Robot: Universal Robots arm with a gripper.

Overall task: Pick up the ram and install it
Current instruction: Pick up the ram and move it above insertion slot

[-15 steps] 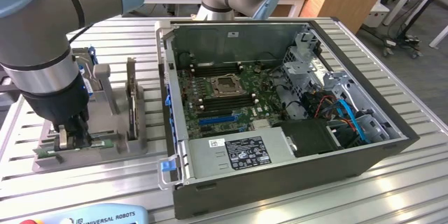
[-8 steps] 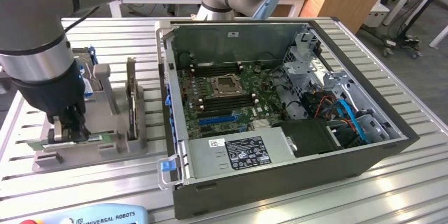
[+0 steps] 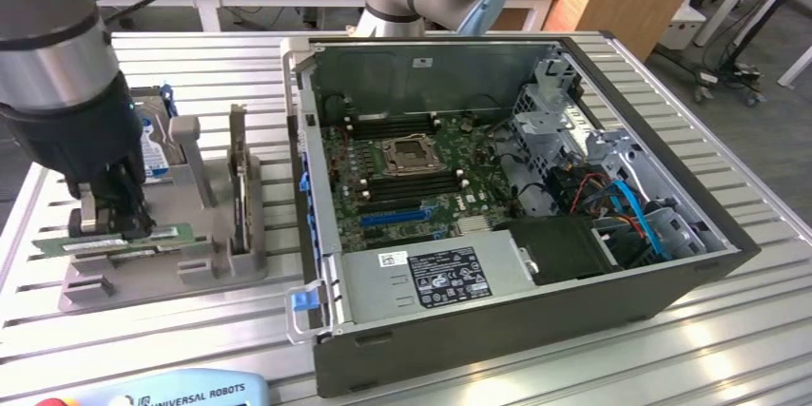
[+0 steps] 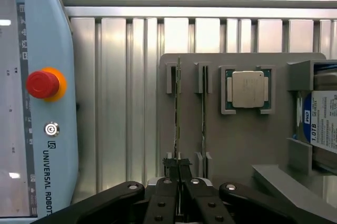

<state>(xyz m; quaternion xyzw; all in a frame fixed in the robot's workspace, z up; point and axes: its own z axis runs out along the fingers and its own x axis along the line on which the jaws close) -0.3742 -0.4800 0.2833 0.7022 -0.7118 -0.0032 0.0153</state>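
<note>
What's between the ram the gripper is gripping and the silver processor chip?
The second ram stick, on edge in its own slot of the grey holder, stands between the gripped ram and the processor chip, as the wrist view shows.

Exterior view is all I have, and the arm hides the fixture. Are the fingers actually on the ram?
Observer: Yes. In the wrist view the gripper is shut on the ram, pinching its thin edge.
Operator: Which slot does it line up with?
Observer: The outer one, on the teach pendant side; a second ram stands in the next slot.
Operator: And the processor?
Observer: The processor lies flat in its square recess beyond the second ram.
</note>
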